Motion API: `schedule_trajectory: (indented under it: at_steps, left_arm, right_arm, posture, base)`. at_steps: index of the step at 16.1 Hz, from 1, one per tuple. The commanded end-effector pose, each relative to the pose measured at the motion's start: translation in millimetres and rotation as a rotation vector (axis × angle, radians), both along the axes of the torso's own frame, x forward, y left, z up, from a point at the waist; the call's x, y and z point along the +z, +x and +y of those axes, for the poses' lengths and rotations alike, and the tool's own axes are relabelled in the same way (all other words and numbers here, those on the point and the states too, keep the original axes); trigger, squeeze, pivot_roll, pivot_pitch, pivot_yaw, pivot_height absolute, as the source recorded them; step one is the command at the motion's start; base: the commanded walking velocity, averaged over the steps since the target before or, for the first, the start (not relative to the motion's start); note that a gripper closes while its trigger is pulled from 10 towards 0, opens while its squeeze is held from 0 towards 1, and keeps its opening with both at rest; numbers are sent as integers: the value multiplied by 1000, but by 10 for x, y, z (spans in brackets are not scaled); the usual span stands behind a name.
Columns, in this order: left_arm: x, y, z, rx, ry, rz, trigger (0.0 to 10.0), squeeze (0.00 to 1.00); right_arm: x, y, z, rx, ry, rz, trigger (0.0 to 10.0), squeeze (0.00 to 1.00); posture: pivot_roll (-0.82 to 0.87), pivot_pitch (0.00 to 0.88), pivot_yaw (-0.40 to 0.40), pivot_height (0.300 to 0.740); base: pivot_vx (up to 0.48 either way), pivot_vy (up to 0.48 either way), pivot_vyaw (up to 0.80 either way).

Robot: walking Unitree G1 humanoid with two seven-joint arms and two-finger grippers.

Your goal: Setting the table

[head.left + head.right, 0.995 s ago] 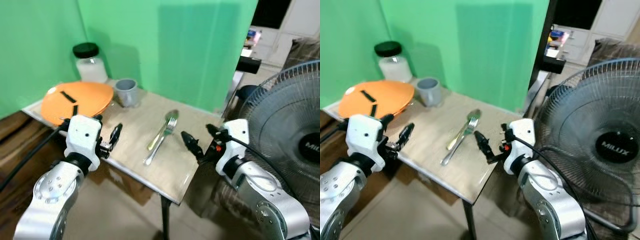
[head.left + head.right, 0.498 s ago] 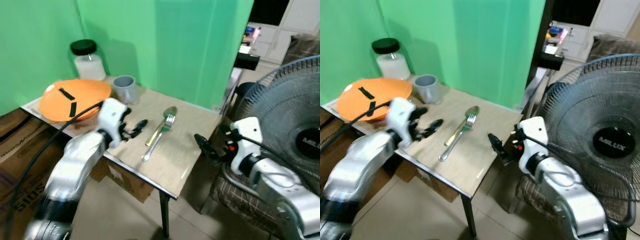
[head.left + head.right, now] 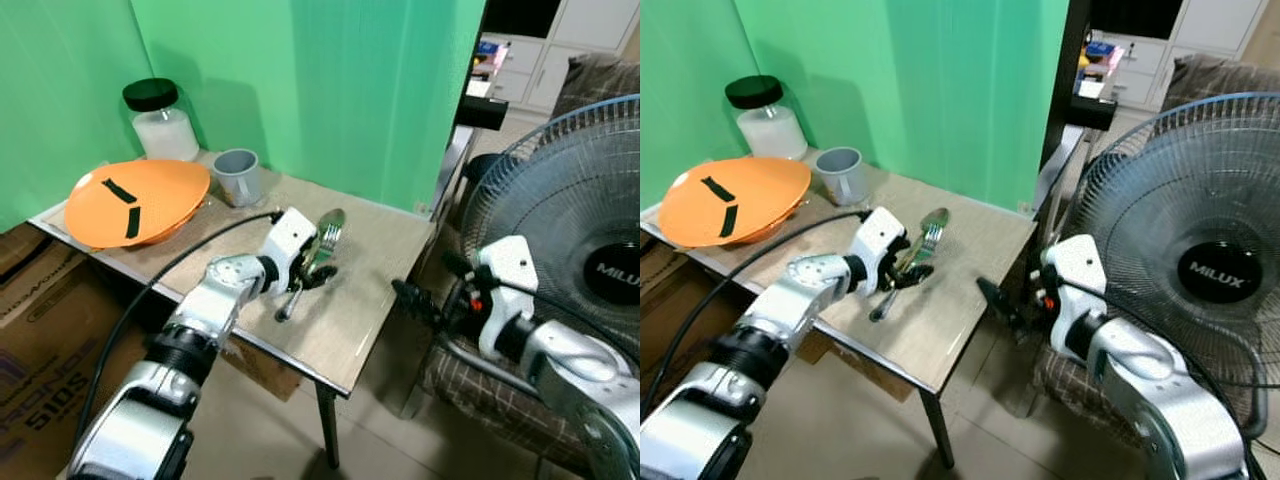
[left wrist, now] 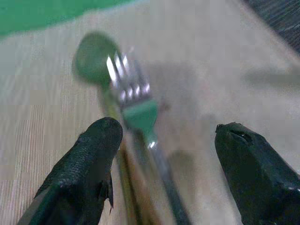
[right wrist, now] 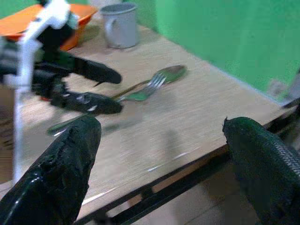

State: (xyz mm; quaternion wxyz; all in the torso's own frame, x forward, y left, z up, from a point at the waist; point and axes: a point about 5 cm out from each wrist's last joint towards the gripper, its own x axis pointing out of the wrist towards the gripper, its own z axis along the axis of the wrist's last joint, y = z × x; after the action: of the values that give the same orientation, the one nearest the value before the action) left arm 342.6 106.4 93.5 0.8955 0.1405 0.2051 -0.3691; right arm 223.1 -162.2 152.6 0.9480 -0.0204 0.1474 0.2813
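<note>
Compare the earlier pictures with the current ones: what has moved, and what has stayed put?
The left gripper has reached forward over the table to the fork and spoon, jaws open astride their handles, nothing grasped yet. The right gripper stays open off the table's edge. Fork, spoon, plate, mug and jar have not moved.

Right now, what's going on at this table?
The left gripper is open over the fork and spoon lying side by side on the wooden table, its fingers straddling the handles, not yet closed. The right gripper hangs open off the table's edge. An orange plate, grey mug and jar sit further back.
</note>
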Motion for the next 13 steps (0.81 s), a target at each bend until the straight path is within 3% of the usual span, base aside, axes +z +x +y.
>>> schedule_trajectory:
  at_steps: [1, 2, 3, 4, 6, 9, 10, 13]
  left_arm:
    - [2, 44, 2, 16, 13, 1, 9373, 0]
    - [-12, 53, -4, 21, 9, 10, 9059, 0]
    - [-27, 64, -37, 15, -8, 19, 6784, 0]
    - [-32, 72, -73, 3, -28, 25, 5922, 0]
    - [-40, 76, -131, -15, -44, 30, 5569, 0]
    - [-60, 101, -164, -14, -25, 37, 3451, 0]
    - [-73, 116, -136, 2, 0, 39, 196, 0]
    - [-75, 148, -76, 33, 36, 51, 0, 0]
  right_arm:
    - [39, -37, 20, 50, -2, -2, 10000, 0]
    - [38, -52, 22, 69, -8, 4, 10000, 0]
    - [36, -70, 7, 86, -20, 14, 10000, 0]
    - [36, -72, -15, 88, -29, 21, 10000, 0]
    - [45, -56, -53, 76, -46, 26, 10000, 0]
    - [51, -62, -66, 76, -48, 33, 10000, 0]
    - [43, -75, -61, 79, -48, 38, 10000, 0]
    - [39, -85, -63, 83, -48, 45, 10000, 0]
  posture:
    - [-77, 0, 79, 740]
    - [-79, 0, 81, 740]
    - [-79, 0, 81, 740]
    - [-88, 0, 86, 740]
    - [-98, 0, 89, 740]
    - [-101, 0, 93, 740]
    - [-101, 0, 95, 740]
    - [-95, 0, 94, 740]
  base:
    - [0, 0, 0]
    - [0, 0, 0]
    - [0, 0, 0]
    - [0, 0, 0]
    - [0, 0, 0]
    - [0, 0, 0]
    - [0, 0, 0]
    - [0, 0, 0]
